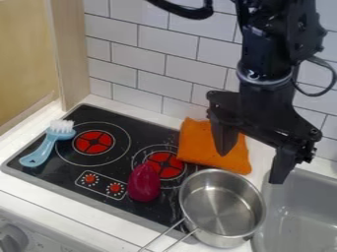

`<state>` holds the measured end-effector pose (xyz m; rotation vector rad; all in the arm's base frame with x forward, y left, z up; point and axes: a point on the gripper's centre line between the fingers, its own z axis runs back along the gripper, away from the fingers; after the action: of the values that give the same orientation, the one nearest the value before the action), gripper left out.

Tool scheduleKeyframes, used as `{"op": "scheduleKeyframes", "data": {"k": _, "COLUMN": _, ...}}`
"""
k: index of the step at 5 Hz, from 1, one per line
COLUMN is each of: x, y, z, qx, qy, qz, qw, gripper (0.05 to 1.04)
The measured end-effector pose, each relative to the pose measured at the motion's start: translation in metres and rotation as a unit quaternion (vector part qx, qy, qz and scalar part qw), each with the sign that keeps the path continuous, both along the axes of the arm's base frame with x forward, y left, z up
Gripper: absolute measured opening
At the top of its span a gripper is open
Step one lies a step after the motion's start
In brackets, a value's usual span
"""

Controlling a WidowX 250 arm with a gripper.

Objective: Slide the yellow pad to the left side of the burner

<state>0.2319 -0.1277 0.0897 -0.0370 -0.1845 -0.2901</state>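
White desk [66,206], black stove [141,130] set in it, two red-centred burners, gray sink [299,231] at right. White tile wall [164,44] behind, wood panel [26,59] upper left. Blue brush [43,150] on the stove's left, dark red toy [143,182] near the right-hand burner, metal pot [220,236] at the stove's lower right corner. Orange pad [207,150] lies across the stove's upper right corner, partly on the desk. My arm [266,74] drops in from the top edge, right of centre, fingers [225,138] pointing down, spread wide, gripping nothing. One overlaps the pad in view; can't tell if it touches.
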Motion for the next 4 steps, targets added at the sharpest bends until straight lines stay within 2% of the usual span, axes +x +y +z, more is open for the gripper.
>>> {"op": "scheduleKeyframes", "data": {"k": 1, "x": -0.013, "y": 0.007, "z": -0.015, "qx": 0.015, "qy": 0.028, "qz": -0.001, "qw": 0.9995, "gripper": 0.999}}
{"op": "scheduleKeyframes", "data": {"k": 2, "x": 0.0, "y": 0.015, "z": -0.012, "qx": 0.018, "qy": 0.033, "qz": -0.001, "qw": 0.9993, "gripper": 0.999}}
{"op": "scheduleKeyframes", "data": {"k": 4, "x": 0.054, "y": 0.031, "z": 0.0, "qx": 0.008, "qy": 0.019, "qz": 0.015, "qw": 0.9997, "gripper": 0.999}}
